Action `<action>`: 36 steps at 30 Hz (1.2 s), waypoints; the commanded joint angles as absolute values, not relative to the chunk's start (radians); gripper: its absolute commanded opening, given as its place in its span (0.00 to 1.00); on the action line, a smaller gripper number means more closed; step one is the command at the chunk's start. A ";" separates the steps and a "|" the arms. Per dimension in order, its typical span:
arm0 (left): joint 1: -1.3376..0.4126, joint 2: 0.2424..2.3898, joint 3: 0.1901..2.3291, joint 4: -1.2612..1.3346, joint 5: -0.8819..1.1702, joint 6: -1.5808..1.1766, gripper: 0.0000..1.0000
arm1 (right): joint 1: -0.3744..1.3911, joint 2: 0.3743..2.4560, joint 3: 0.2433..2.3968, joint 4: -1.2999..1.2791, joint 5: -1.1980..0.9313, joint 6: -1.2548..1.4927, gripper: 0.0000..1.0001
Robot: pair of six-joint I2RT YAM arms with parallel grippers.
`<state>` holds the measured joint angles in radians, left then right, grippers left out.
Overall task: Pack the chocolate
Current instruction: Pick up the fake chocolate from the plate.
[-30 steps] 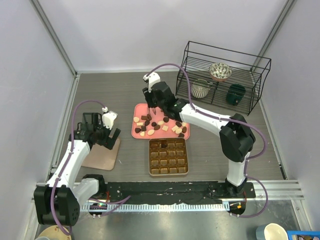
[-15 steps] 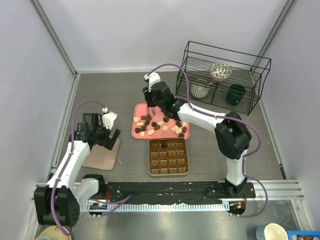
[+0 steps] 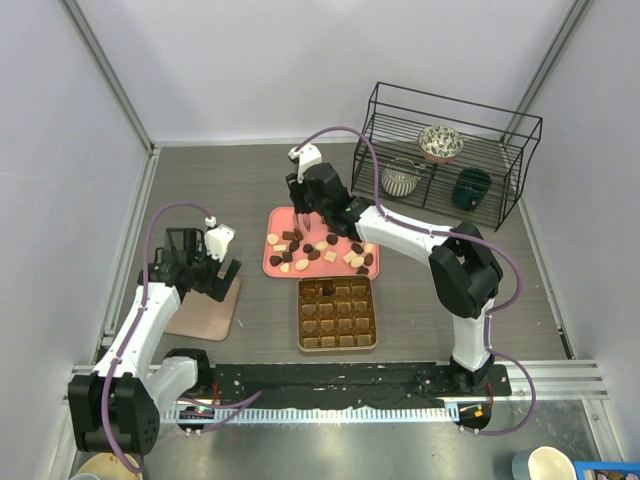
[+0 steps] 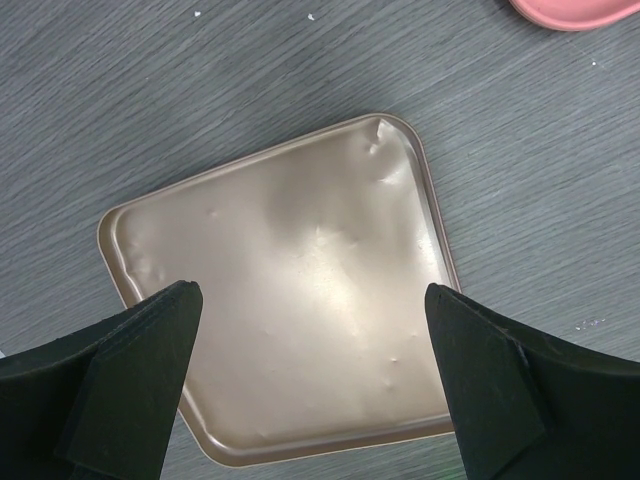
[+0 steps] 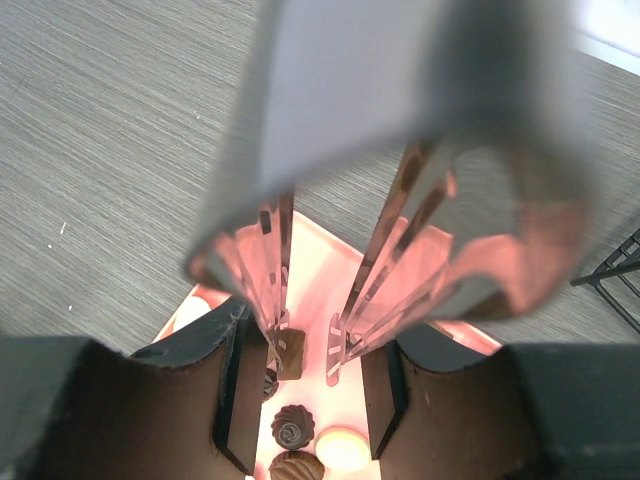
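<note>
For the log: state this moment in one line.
left jaws open above gold lid | right jaws holding tongs over chocolates on pink tray

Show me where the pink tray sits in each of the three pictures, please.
Top external: pink tray at centre, just beyond the gridded box.
Left wrist: only a sliver at the top right corner.
Right wrist: lower centre, beneath the clear tongs.
Shared landmark: the grey wood-grain table.
</note>
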<state>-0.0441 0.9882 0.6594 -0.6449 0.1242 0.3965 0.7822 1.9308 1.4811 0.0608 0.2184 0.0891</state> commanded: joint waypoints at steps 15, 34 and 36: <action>-0.040 0.968 0.647 -0.618 0.133 0.399 1.00 | 0.782 1.816 1.517 0.114 0.203 0.080 0.42; -0.040 0.959 0.649 -0.621 0.129 0.402 1.00 | 0.784 1.904 1.526 0.112 0.198 0.092 0.43; -0.040 0.960 0.647 -0.621 0.129 0.402 1.00 | 0.784 1.914 1.526 0.112 0.201 0.094 0.43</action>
